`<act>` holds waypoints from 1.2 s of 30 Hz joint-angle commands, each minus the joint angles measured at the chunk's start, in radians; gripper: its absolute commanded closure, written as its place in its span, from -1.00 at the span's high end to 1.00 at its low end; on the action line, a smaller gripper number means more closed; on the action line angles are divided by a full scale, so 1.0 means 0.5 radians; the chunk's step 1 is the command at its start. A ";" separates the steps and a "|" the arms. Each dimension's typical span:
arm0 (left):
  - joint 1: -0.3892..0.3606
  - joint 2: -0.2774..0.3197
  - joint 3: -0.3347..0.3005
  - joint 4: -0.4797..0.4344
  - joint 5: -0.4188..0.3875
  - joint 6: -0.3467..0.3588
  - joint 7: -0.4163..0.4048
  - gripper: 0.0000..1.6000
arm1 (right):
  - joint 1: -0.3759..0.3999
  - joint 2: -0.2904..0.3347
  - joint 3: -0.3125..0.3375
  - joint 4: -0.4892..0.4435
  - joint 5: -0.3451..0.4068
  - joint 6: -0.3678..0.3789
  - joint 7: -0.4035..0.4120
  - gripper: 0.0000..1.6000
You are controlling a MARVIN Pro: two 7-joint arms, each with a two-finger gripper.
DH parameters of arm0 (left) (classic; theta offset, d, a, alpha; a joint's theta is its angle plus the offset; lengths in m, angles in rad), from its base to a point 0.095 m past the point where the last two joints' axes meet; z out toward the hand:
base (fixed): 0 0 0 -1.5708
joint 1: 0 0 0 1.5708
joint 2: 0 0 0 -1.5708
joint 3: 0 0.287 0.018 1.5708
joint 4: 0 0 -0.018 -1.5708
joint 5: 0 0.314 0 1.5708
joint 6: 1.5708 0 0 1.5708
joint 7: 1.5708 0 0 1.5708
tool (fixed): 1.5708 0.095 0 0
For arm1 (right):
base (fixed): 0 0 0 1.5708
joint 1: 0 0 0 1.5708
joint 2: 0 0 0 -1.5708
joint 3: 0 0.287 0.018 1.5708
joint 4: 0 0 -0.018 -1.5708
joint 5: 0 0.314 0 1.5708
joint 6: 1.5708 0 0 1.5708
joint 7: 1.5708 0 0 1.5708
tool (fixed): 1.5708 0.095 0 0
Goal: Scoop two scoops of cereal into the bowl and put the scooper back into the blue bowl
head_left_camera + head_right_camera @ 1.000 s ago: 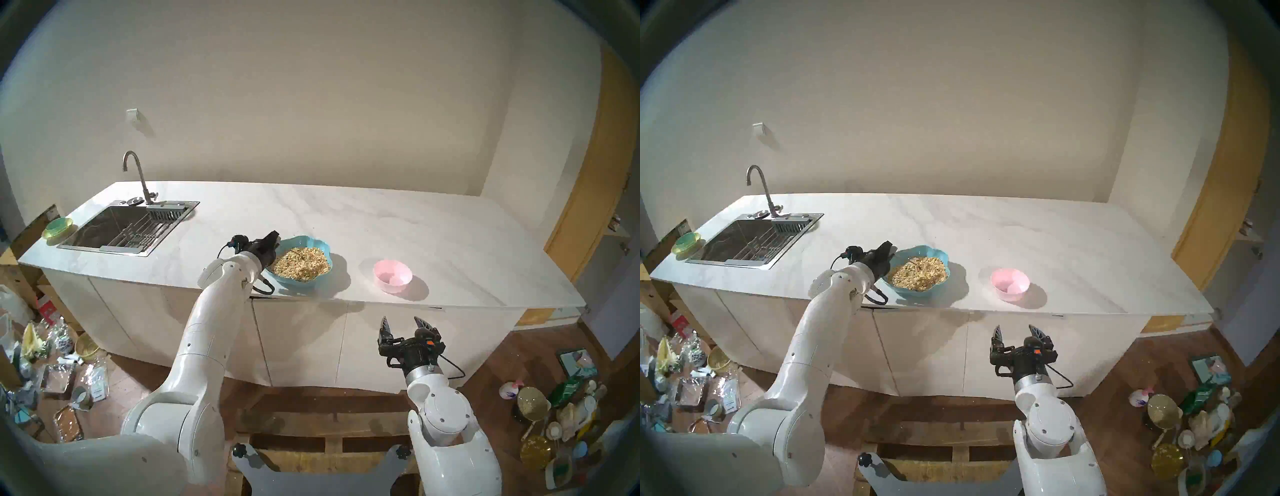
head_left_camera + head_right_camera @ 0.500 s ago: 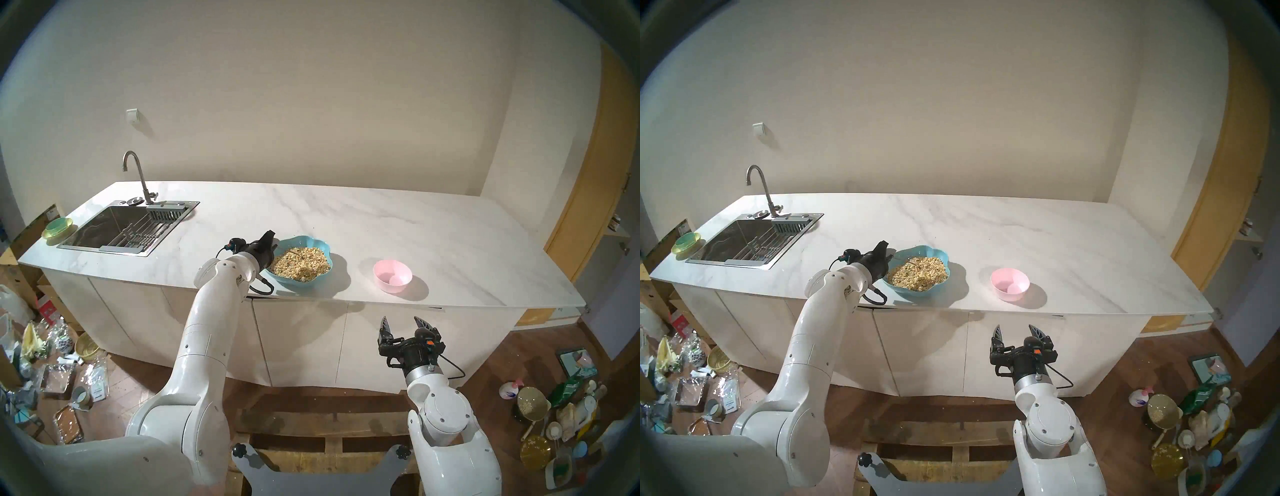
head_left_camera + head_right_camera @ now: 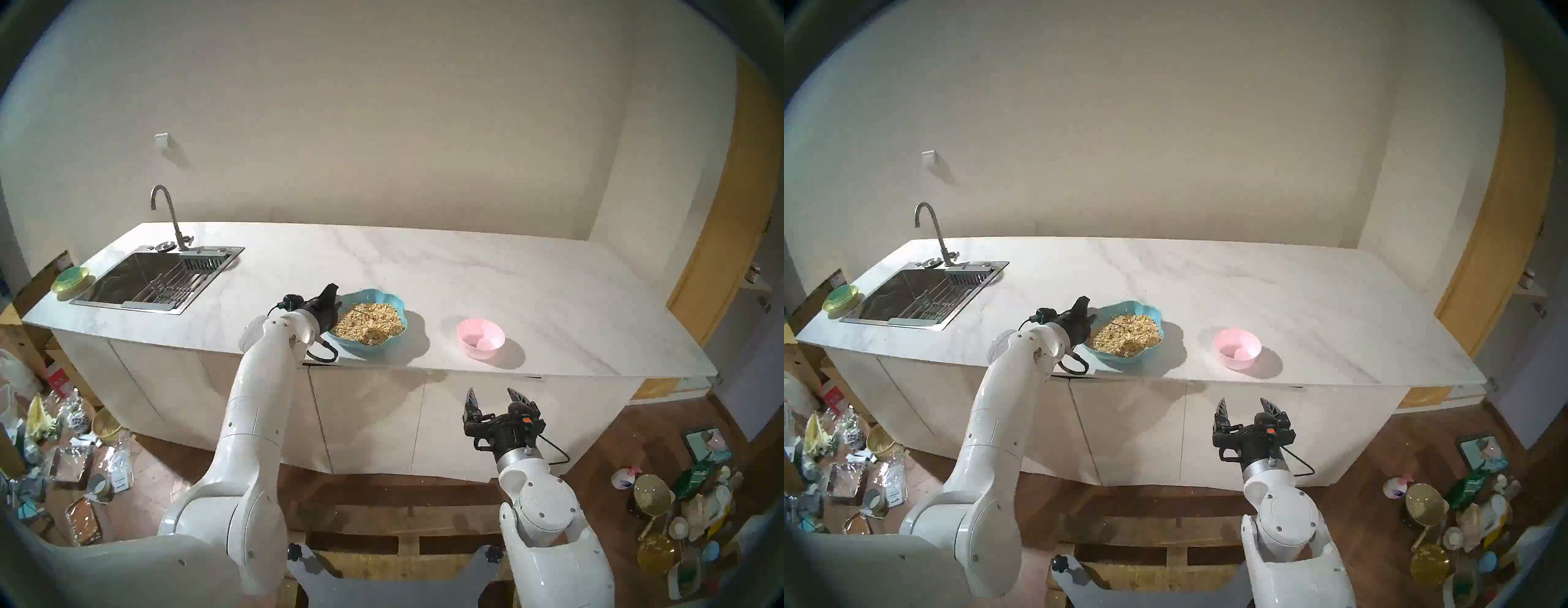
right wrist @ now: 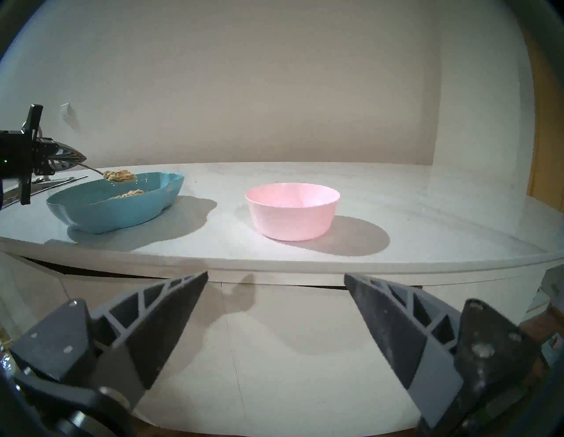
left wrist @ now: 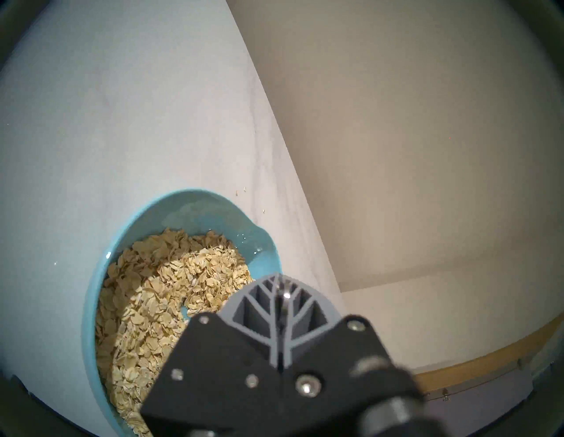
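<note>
The blue bowl (image 3: 394,302) (image 4: 113,210) holds a heap of cereal (image 3: 367,325) (image 5: 158,293) near the counter's front edge. My left gripper (image 3: 337,303) (image 5: 279,280) hovers at the bowl's left rim, shut on the scooper's thin handle. In the right wrist view the scooper (image 4: 119,176) is level just above the bowl, its head piled with flakes. The pink bowl (image 3: 480,338) (image 4: 291,213) stands to the right, with nothing visible inside. My right gripper (image 3: 492,392) (image 4: 276,276) is open and holds nothing, below the counter edge in front of the pink bowl.
A steel sink (image 3: 157,276) with a faucet (image 3: 169,216) is at the counter's far left, and a green bowl on a yellow plate (image 3: 72,278) sits beside it. A few stray flakes (image 5: 244,190) lie behind the blue bowl. Clutter covers the floor on both sides.
My left gripper has turned and drawn slightly back at the blue bowl's left rim, and a hollow now shows in the cereal. The right arm has not moved.
</note>
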 commanded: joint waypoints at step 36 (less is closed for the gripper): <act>-0.503 -0.273 0.377 0.446 0.119 -0.129 -0.049 -1.00 | 0.013 -0.006 -0.002 -0.045 0.003 -0.010 0.000 1.00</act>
